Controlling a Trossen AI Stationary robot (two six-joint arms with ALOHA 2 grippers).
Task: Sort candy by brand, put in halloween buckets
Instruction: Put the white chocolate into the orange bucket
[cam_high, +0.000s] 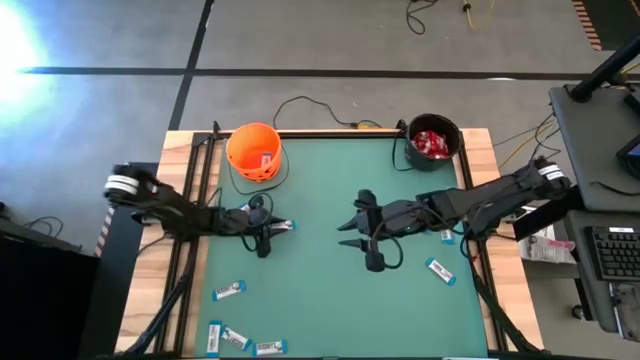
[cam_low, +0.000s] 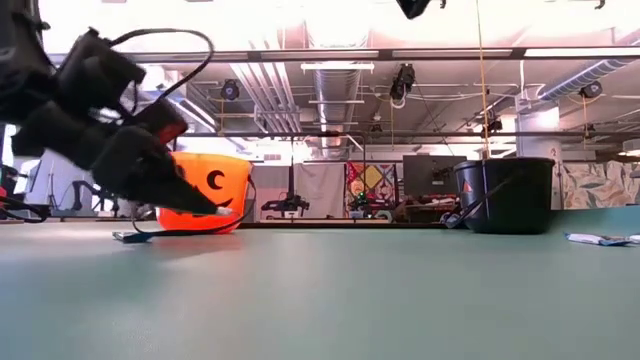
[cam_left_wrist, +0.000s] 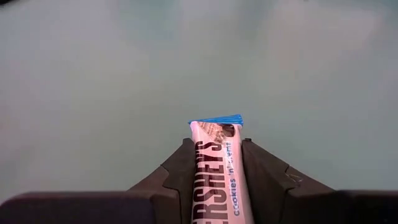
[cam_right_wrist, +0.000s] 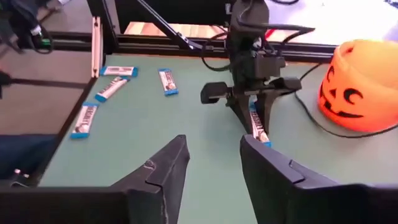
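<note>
We see the left gripper (cam_high: 268, 238) low over the green table (cam_high: 330, 300), just below the orange bucket (cam_high: 254, 152), its two fingers (cam_left_wrist: 261, 177) clamped on a blue-and-white bar (cam_left_wrist: 217, 168) whose blue-edged end sticks out past the fingertips; the right wrist view shows the same bar (cam_right_wrist: 257, 124) pinched and tilted.

The right gripper (cam_high: 362, 243) sits near the middle of the table, well apart from the left one, with its fingers (cam_right_wrist: 165, 168) spread and nothing between them.

Outward from the grippers, one loose bar (cam_high: 440, 270) lies to the right of the right gripper, and another (cam_high: 228, 291) lies below the left gripper. Three more are grouped near the table's lower left edge (cam_high: 240, 342).

At the table's far edge stand the two buckets: the orange bucket, with a jack-o'-lantern face in the low view (cam_low: 205, 190), holds at least one bar; the black bucket (cam_high: 433, 143) at the far right holds red packets (cam_high: 431, 143). A dark cable (cam_high: 300, 105) runs behind them.
</note>
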